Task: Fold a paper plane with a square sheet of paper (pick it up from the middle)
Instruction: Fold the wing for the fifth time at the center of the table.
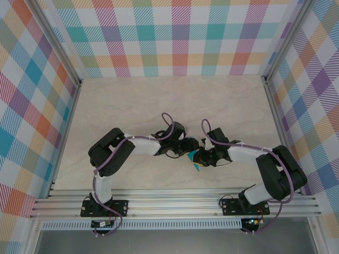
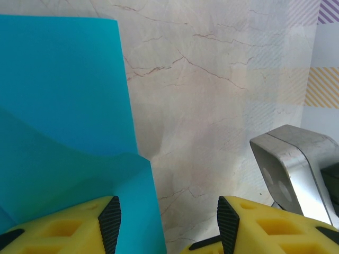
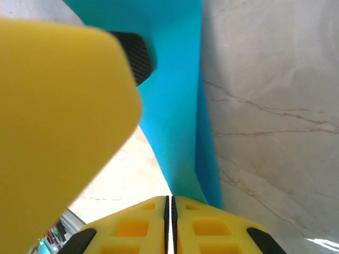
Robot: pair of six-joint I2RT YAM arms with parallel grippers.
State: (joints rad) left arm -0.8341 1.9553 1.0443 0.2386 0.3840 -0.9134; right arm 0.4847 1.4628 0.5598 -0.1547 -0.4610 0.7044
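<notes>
The right hand (image 3: 170, 214) has its 2 yellow fingers pressed together over the square sheet of paper (image 3: 180, 106). The sheet runs on ahead of the fingertips as a narrow, doubled teal band. The left hand (image 2: 166, 219) stands about half wide and grips nothing. The sheet spreads ahead of 1 of its fingers (image 2: 63, 230), with 1 layer folded over another, and bare marble counter (image 2: 222, 106) shows between the 2 fingers. Seen from above, both hands meet close together, with the teal paper just beneath them.
</notes>
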